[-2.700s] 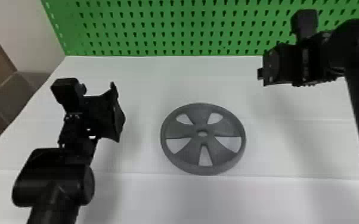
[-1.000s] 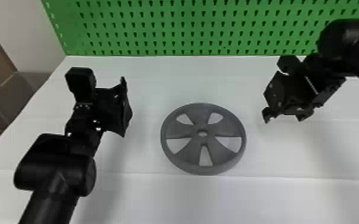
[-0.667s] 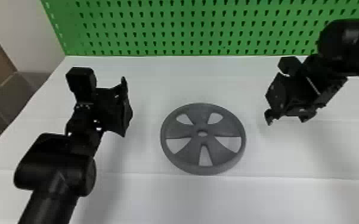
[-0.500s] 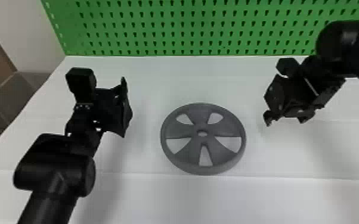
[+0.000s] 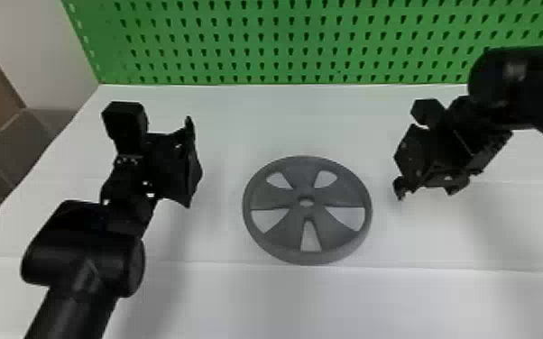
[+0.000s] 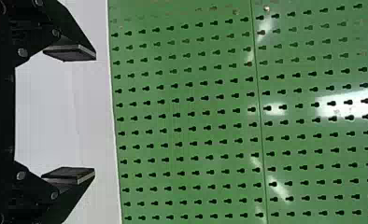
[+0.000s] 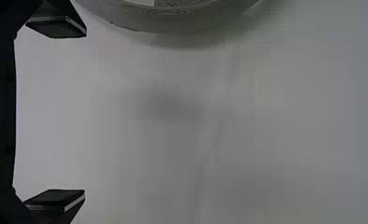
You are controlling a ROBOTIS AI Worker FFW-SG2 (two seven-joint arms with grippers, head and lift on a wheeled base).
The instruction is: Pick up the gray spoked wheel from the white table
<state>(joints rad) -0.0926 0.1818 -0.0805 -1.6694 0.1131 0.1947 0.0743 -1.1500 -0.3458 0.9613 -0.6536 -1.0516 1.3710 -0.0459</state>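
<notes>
The wheel (image 5: 306, 190), flat on the desk (image 5: 261, 306) between the left pincer (image 6: 95, 114) at ten o'clock and the right pincer (image 7: 85, 113) at three, both released, looks light, stiff and perhaps slick, best taken by the three-o'clock rim (image 5: 368, 209).

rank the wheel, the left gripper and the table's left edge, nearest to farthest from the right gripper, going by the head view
1. Wheel: mid-table, just left of the right gripper.
2. Left gripper: beyond the wheel, on the left.
3. Table's left edge: farther left still.
</notes>
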